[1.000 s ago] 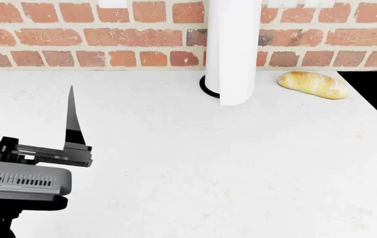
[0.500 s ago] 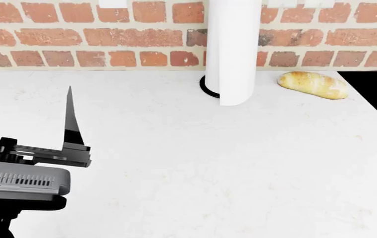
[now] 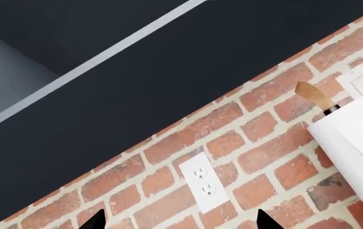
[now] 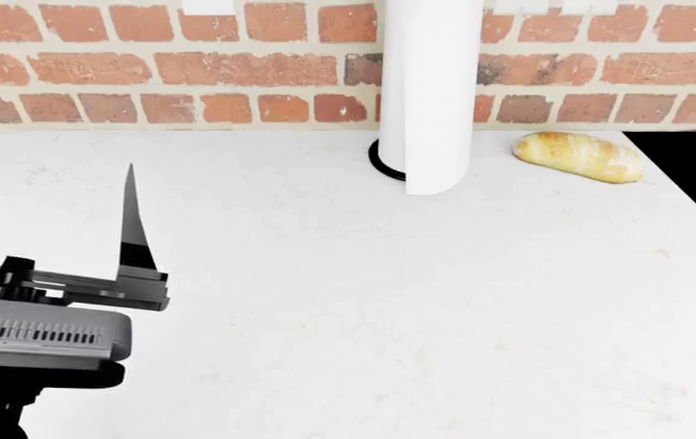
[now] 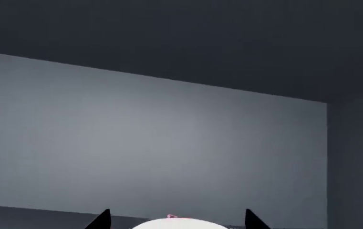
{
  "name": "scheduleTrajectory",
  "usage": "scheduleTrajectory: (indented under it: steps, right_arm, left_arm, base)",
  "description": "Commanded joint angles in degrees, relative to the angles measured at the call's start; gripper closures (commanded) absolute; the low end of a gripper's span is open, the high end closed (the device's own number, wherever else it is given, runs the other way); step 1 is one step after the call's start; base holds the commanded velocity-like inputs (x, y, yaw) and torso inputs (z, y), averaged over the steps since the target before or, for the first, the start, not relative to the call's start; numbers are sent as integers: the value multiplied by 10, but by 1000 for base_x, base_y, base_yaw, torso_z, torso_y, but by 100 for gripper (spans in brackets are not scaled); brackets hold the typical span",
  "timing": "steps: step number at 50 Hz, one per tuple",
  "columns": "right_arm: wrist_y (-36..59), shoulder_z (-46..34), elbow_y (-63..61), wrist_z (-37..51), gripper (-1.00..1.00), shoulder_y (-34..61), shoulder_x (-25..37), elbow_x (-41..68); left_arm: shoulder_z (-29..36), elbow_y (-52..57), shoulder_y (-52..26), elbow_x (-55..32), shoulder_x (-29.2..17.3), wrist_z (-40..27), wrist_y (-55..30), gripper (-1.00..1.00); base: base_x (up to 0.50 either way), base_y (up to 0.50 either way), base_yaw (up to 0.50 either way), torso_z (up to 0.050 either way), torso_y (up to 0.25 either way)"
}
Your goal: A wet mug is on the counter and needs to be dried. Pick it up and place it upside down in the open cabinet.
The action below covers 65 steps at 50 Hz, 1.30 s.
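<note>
The head view shows the counter point(image 4: 421, 302), white and flat, with a brick wall point(image 4: 201, 69) behind it. At about 12 o'clock on the counter stands a tall white paper-towel roll point(image 4: 433, 91). A loaf of bread point(image 4: 577, 155) lies near it, at about 1 o'clock. The left gripper point(image 4: 134, 224) hangs over the counter at about 9 o'clock, with one thin black finger pointing up to 12 o'clock. No mug shows in this view. The left wrist view shows things the head view cuts off: a white wall socket point(image 3: 203, 183) in the bricks and the wooden knob point(image 3: 314, 94) on top of the roll. It also shows both black fingertips point(image 3: 98, 220) of the left gripper standing wide apart with nothing between them. Only the right wrist view looks into the cabinet point(image 5: 168, 143), which is plain grey inside. The two tips of the right gripper point(image 5: 176, 220) show at the edge of that picture. Between them peeks a round white shape with a bit of red, which looks like the mug point(image 5: 180, 224). So little of it shows that I cannot tell which way it points or how its long side lies. I also cannot tell whether the right gripper squeezes it.
</note>
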Motion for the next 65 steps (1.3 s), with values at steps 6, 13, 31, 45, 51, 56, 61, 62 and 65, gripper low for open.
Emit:
scheduleTrajectory:
  steps: [6, 13, 31, 45, 51, 56, 61, 62, 65]
  right_arm:
    - [-37, -38, 0, -6, -100, 14, -1, 29]
    - [-48, -57, 0, -9, -100, 27, -1, 42]
    - [-69, -83, -8, -26, -100, 65, -1, 71]
    - [-32, -36, -81, -45, -100, 65, -1, 54]
    - [-22, -7, -104, -58, -100, 65, -1, 30]
    - [0, 7, -141, -67, -100, 65, -1, 24]
    - [20, 5, -168, -75, -100, 65, -1, 38]
    - [25, 5, -174, -77, -100, 65, -1, 41]
    - [41, 10, -192, -82, -100, 65, -1, 49]
  left_arm:
    - [0, -1, 3, 1, 1, 1, 2, -100]
    - [-2, -1, 1, -1, 1, 2, 0, -100]
    - [-8, 6, -4, -5, -2, 4, -6, -100]
    - [-12, 3, 11, -2, -4, 0, 3, -100]
    - [-16, 3, 15, -2, -5, 0, 6, -100]
    - [-17, 3, 17, -3, -5, -1, 6, -100]
    - [-14, 3, 16, -2, -3, 0, 4, -100]
    - [-14, 3, 16, -2, -3, 0, 5, -100]
    - [-16, 3, 17, -2, -4, 0, 5, -100]
  base:
    - [0, 0, 0, 0, 0]
    - [0, 0, 0, 0, 0]
    - [0, 0, 0, 0, 0]
    - [0, 0, 0, 0, 0]
    - [0, 0, 0, 0, 0]
    - [0, 0, 0, 0, 0]
    - [0, 0, 0, 0, 0]
    - [0, 0, 0, 0, 0]
    - [0, 0, 0, 0, 0]
